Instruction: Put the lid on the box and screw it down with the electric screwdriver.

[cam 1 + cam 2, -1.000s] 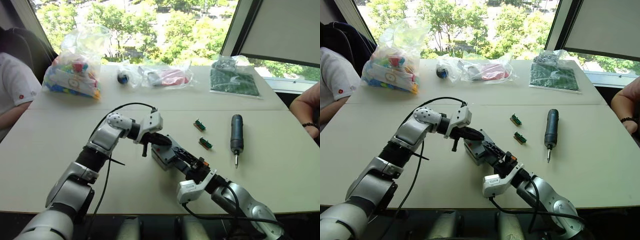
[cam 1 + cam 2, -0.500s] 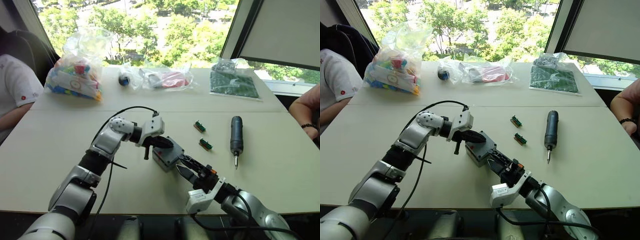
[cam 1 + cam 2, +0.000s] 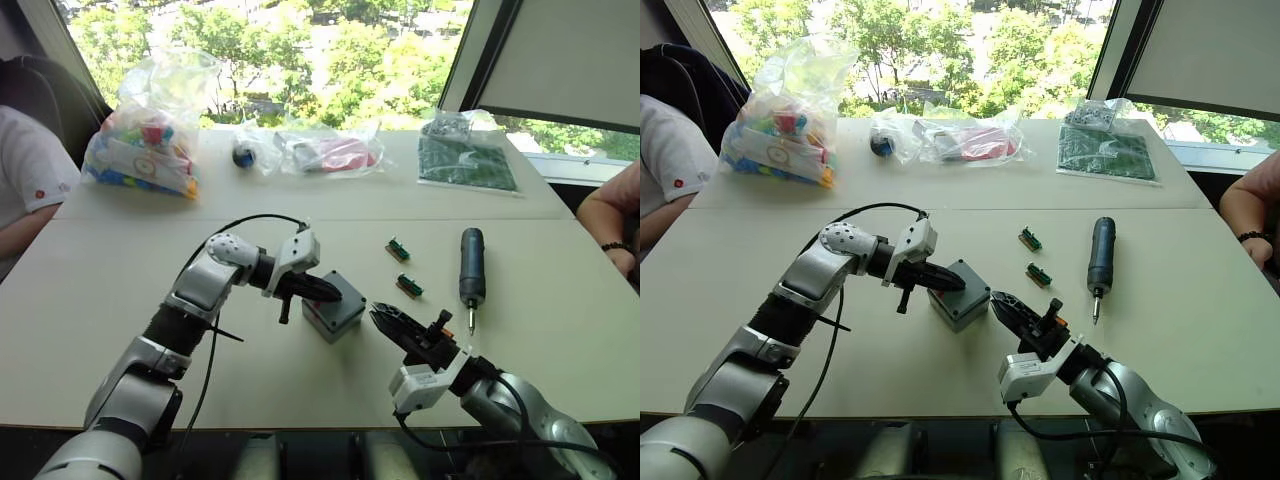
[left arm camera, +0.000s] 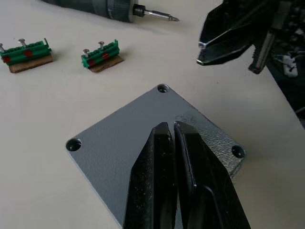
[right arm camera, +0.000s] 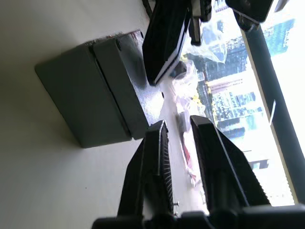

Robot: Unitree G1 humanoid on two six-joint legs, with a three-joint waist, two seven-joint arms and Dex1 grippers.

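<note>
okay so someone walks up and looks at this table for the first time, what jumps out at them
The grey box mid-table with its lid already on, the left gripper resting on top, jaws shut. The right gripper sits just to its right, empty, jaws slightly apart. Further right lies the electric screwdriver, untouched beside two green screw strips.

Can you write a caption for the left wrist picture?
Left end effector pressing its shut tips on the lid, which sits on the box.
</note>
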